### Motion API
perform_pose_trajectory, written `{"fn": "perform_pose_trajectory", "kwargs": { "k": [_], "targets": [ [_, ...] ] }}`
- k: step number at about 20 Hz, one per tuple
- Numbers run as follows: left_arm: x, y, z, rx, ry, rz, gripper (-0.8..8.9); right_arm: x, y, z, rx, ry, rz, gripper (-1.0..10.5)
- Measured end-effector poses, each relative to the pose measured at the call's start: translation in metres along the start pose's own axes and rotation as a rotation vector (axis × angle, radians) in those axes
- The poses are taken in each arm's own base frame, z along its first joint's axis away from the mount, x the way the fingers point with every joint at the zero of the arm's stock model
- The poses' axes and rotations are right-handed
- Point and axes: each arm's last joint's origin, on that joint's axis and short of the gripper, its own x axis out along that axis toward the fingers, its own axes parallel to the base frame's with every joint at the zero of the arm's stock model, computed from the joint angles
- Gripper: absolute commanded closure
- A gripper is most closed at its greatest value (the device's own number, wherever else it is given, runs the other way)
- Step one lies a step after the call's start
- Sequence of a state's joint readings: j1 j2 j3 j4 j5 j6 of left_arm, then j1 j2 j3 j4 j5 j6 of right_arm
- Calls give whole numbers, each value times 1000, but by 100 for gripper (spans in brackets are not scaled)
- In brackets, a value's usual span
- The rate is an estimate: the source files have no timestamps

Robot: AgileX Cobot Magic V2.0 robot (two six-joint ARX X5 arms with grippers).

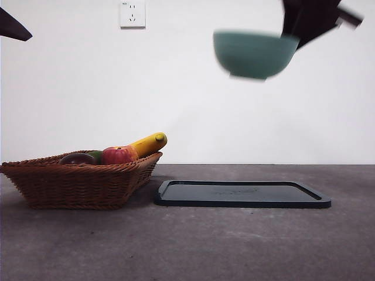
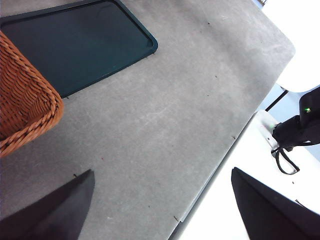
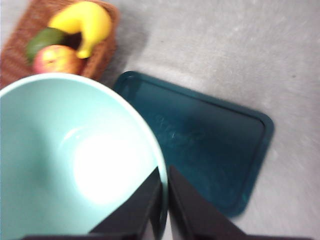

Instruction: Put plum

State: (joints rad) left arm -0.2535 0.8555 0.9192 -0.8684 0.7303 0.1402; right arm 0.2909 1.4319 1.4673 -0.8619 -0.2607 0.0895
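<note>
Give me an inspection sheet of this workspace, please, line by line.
Surface: grey table, bare in front.
Job's things: plum in wicker basket.
Clutter: apple, banana, green fruit in basket; dark tray flat on the table, nothing on it.
Grippers: right gripper holds teal bowl by its rim, high above tray; left gripper open over the table edge.
Cables: black cable beyond the table edge.
Surroundings: white wall, socket.

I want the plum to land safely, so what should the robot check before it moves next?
1. Right gripper pinches the bowl rim: ok.
2. Bowl is above the tray: ok.
3. Bowl holds nothing: ok.
4. Plum lies in the basket: ok.
5. Left gripper open, holding nothing: ok.
6. Bowl steady: cannot tell, it looks blurred.
</note>
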Motion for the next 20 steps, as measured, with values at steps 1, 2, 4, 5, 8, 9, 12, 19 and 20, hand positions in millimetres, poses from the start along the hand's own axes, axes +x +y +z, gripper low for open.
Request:
{"fn": "perform_pose_trajectory", "kwargs": {
  "k": [1,2,4,5,8,9,12,19,20],
  "targets": [
    [0,0,0,0,0,0,380,-12,4,-4,-11,0,3,937],
    [0,0,0,0,0,0,380,-24,10,-9,-20,2,10,937],
    [0,0,0,0,0,0,380,-37,18,-15,-46,-16,27,937],
    [0,0,0,0,0,0,380,-41,23,-22,-61,-20,39,937],
    [0,0,0,0,0,0,380,-38,31,-44,-91,18,69,937],
    [0,0,0,0,0,0,380,-30,33,-53,-99,41,79,937],
    [0,0,0,0,0,0,380,-1,34,-78,-115,120,98,937],
    [0,0,0,0,0,0,380,57,33,-128,-102,183,131,937],
    [0,0,0,0,0,0,380,64,32,-133,-96,200,130,937]
  ]
}}
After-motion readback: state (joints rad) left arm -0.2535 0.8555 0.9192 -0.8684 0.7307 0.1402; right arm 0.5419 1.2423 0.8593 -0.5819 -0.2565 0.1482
